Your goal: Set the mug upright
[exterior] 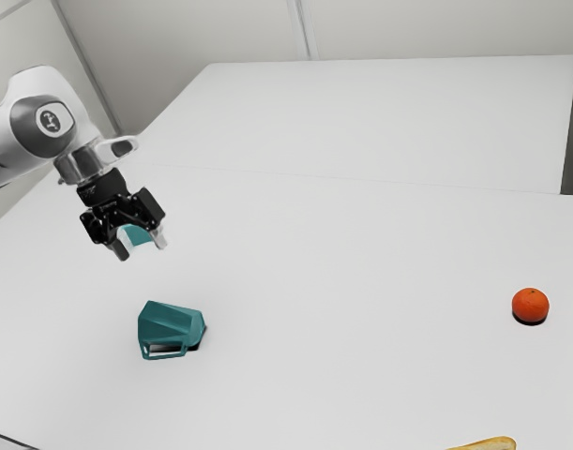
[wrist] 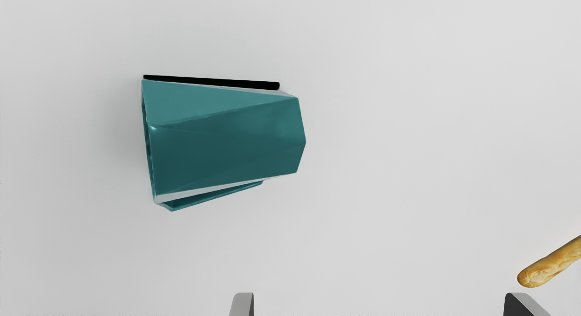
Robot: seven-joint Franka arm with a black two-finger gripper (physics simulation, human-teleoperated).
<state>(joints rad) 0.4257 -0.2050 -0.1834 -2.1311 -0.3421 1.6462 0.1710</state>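
The mug (exterior: pixel 169 324) lies on its side on the white table (exterior: pixel 361 281), in the exterior view's left part, not upright. Its wider end faces the exterior view's left, its narrower end the exterior view's right. The handle (wrist: pixel 213 197) is along the side nearer the fingers in the wrist view. The gripper (exterior: pixel 140 250) is above the table, apart from the mug, its two fingers spread wide with a gap between them. A teal patch (exterior: pixel 136 235) shows behind the fingers in the exterior view; I cannot tell what it is. Well apart from the mug, toward the exterior view's right, sits an orange (exterior: pixel 530 305). A piece of bread (exterior: pixel 488 443) lies at that view's near edge.
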